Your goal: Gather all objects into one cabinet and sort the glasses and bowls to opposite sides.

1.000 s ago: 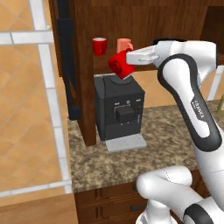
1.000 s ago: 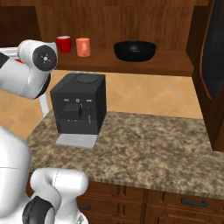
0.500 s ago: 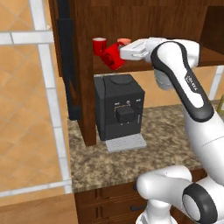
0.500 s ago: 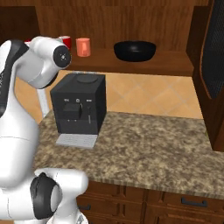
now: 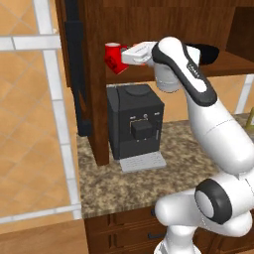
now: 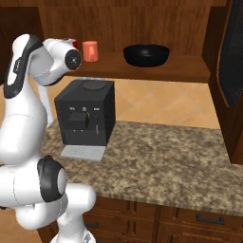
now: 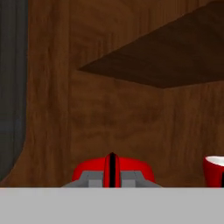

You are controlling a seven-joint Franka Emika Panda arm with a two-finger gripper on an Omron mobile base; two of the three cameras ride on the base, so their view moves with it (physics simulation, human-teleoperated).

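My gripper (image 5: 123, 57) is shut on a small red cup (image 5: 116, 64), held tilted at the left end of the dark brown cabinet's lower shelf (image 5: 233, 60). A second red cup (image 5: 112, 47) stands just behind it and shows at the right edge of the hand view as the second red cup (image 7: 214, 170). In the hand view the held cup (image 7: 87, 169) sits under my gripper (image 7: 112, 176), facing the cabinet's inner wall. The salmon-pink mug (image 6: 90, 51) stands on the shelf right of my arm. The wide black bowl (image 6: 146, 54) rests farther right.
A black boxy coffee machine (image 5: 135, 124) stands on the granite counter (image 6: 166, 156) under the shelf. The open left door with its black bar handle (image 5: 75, 64) hangs beside the cup. The cabinet's other open door (image 6: 234, 57) juts out at the right. A shelf board (image 7: 175, 57) spans above.
The arm has swung left and reached deeper into the cabinet, carrying the red cup from above the coffee machine to the shelf's left end beside the other red cup.
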